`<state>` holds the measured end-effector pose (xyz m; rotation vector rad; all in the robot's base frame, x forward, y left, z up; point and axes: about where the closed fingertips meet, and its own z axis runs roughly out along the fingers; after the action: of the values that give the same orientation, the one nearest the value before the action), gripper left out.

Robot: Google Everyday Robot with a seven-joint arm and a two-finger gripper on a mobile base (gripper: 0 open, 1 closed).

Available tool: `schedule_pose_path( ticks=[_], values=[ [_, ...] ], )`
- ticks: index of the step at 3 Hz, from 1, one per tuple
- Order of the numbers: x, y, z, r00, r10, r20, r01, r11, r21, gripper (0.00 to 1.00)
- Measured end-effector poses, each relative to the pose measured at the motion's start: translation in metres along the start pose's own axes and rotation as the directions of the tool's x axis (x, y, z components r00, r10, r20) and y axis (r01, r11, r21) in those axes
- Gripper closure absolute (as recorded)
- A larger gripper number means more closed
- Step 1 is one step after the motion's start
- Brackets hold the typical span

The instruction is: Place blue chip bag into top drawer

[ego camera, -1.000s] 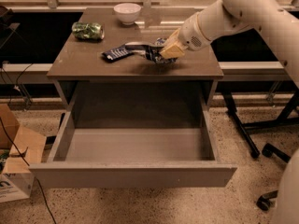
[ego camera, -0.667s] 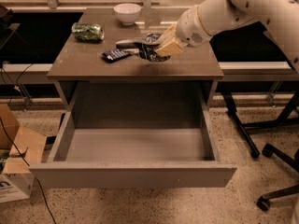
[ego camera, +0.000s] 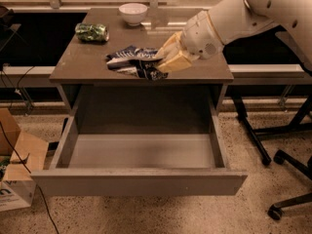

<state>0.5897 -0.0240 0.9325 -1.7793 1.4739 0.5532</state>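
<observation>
Status from my side, folks: my gripper [ego camera: 161,61] is over the worktop [ego camera: 92,67], close to the front edge and about midway along it. My arm reaches in from the right edge. The fingers are clamped on the right end of the blue chip bag [ego camera: 131,62], one from above and one from below, so I've got a proper pinch on it.

The bag is all crumpled and sticks out to the left of the gripper, and its lower corner comes right up to the front edge. There's a shadow under it, but honestly I can't tell if it's touching the surface or hanging just above it.

Below the front edge, the top drawer [ego camera: 139,182] is pulled all the way out toward the camera, showing its grey inside. The bag is up at the worktop, not in the drawer yet.

Other stuff up here:
- a crushed green can [ego camera: 91,32] by the left edge, toward the back left corner, well apart from the bag
- a white bowl [ego camera: 132,12] at the back edge, near the middle

A cardboard box [ego camera: 19,177] sits on the floor left of the drawer.
</observation>
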Motion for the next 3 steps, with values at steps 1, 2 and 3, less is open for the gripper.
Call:
schedule_pose_path(
  ticks=[1, 2, 3],
  values=[
    [-0.005, 0.026, 0.008, 0.998, 0.032, 0.059, -0.025, 0.9940, -0.106, 1.00],
    [-0.006, 0.029, 0.009, 0.997, 0.033, 0.064, -0.025, 0.9927, -0.118, 1.00],
    [-0.005, 0.030, 0.032, 0.996, 0.016, 0.086, -0.004, 0.9904, -0.138, 1.00]
  ],
)
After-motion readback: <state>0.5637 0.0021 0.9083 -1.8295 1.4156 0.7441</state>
